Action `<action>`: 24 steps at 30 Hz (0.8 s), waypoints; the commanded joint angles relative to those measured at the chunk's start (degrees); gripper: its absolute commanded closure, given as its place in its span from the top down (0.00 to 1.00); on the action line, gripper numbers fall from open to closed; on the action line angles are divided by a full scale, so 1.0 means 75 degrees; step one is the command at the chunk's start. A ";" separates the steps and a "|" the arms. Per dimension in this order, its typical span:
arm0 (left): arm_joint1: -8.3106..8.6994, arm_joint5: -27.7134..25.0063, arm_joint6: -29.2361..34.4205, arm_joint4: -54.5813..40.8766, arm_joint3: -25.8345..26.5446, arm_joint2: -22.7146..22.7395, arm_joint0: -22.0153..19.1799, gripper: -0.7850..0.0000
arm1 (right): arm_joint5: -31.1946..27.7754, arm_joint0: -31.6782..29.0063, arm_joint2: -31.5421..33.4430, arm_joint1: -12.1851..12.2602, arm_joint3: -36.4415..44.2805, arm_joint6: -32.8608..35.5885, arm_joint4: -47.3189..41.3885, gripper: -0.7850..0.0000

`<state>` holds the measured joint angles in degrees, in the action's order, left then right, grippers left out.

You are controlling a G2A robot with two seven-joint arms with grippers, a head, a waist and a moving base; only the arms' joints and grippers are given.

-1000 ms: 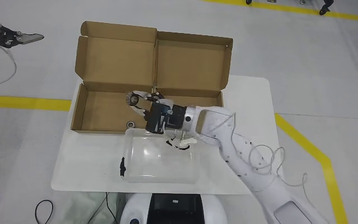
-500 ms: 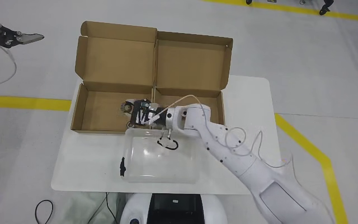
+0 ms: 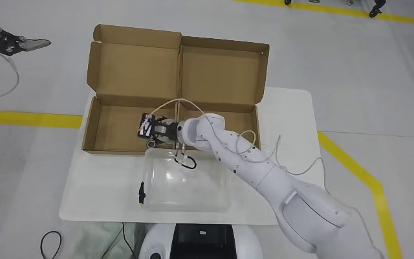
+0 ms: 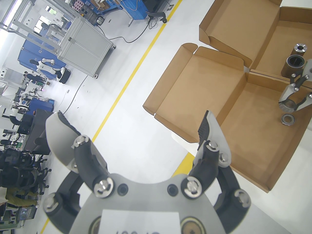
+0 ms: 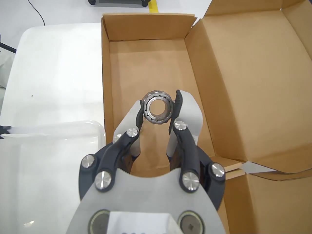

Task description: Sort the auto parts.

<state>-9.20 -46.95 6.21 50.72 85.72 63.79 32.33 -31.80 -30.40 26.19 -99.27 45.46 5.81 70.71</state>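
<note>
The fingers [image 5: 190, 110] of the right gripper [image 5: 159, 99] pinch a bearing [image 5: 158, 109] by its ribbed rim over the box [image 5: 151, 57] floor; a tilted release could roll it away or drop it onto the second bearing [image 4: 287, 119] lying just beside the fingers.

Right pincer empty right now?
No, the right pincer grips a bearing between its fingertips, over the floor of the open cardboard box.
</note>
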 commanded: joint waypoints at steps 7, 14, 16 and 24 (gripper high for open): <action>0.0000 0.0000 0.0000 0.0000 0.0000 0.0000 0.0000 1.00 | -0.0066 0.0444 -0.0280 -0.0633 -0.1226 0.0354 -0.0276 0.00; 0.0000 0.0000 0.0000 0.0000 0.0000 0.0000 0.0000 1.00 | 0.0010 0.0813 -0.0372 -0.1128 -0.2144 0.0852 -0.0477 0.00; 0.0000 0.0000 0.0000 0.0000 0.0000 0.0000 0.0000 1.00 | 0.0004 0.0881 -0.0365 -0.1236 -0.2388 0.0887 -0.0543 0.00; 0.0000 0.0000 0.0000 0.0000 0.0000 0.0000 0.0000 1.00 | -0.0104 0.1018 -0.0352 -0.1566 -0.3161 0.0748 -0.0649 0.17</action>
<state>-9.20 -46.95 6.21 50.72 85.72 63.79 32.33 -32.54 -22.86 23.54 -110.78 22.39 11.57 65.86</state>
